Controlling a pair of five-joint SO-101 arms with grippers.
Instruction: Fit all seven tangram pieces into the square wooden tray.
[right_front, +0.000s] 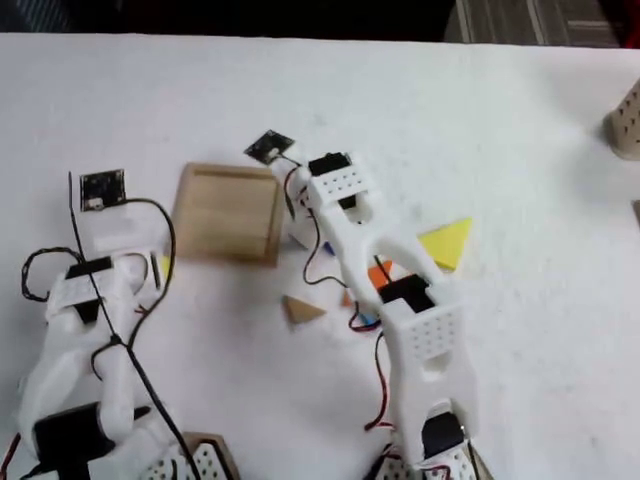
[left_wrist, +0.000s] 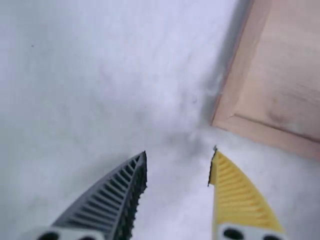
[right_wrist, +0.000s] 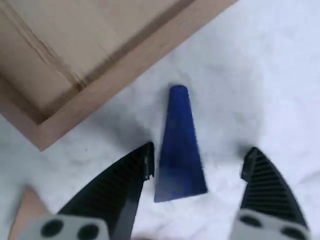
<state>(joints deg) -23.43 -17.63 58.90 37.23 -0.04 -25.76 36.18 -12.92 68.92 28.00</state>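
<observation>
Right gripper (right_wrist: 199, 161) poised over the blue tangram piece (right_wrist: 179, 150), seen from the right wrist. Its jaws stand apart, one on either side of the piece's broader end, and neither touches it. The piece's long axis runs straight out from the gripper, with its narrow tip pointing at the near rim of the square wooden tray (right_wrist: 125, 65) and stopping just short of it. A closing stroke would therefore fall across the short width, which is judged a favourable line for a grasp. Whether the piece lies flat or stands on an edge cannot be told from this angle. The tray holds no piece, so the task is judged to be at its start. The yellow triangle (right_front: 447, 242), the orange piece (right_front: 380, 272) and the wood-coloured triangle (right_front: 302, 309) lie on the white table (right_front: 480, 120) on the right arm's side of the tray. The left gripper (left_wrist: 178, 162), also open and holding nothing, hangs over bare table just beside a tray corner on the opposite side. It is well apart from the loose pieces, so the right arm is the nearer.
</observation>
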